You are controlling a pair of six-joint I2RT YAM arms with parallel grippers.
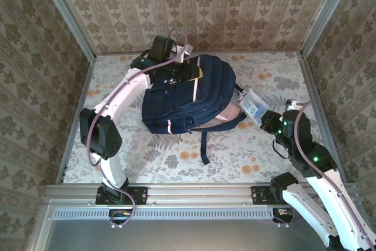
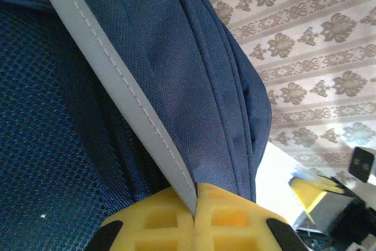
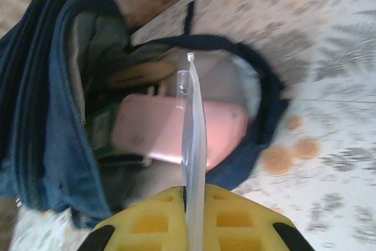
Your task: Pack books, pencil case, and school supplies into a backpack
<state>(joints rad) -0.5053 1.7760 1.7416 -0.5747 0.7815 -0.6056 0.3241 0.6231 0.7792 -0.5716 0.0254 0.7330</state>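
The navy backpack [image 1: 188, 95] lies in the middle of the table with its mouth facing right. My left gripper [image 1: 198, 73] reaches over its far side and is shut on a pale stripe [image 2: 117, 80] of the backpack [image 2: 194, 74], pinched between the yellow pads [image 2: 235, 221]. My right gripper [image 1: 262, 117] is beside the mouth, shut on a flat blue-and-white packet [image 1: 251, 105], seen edge-on as a thin pale sheet [image 3: 194, 139]. Inside the open backpack [image 3: 59, 116] lie a pink pencil case [image 3: 158, 130] and a small green book [image 3: 101, 130].
A dark strap [image 1: 203, 145] trails from the backpack toward the near edge. Patterned walls [image 1: 47, 86] close in the table on three sides, and a metal rail [image 1: 194, 192] runs along the front. Floral cloth [image 1: 247, 157] lies bare between the backpack and the rail.
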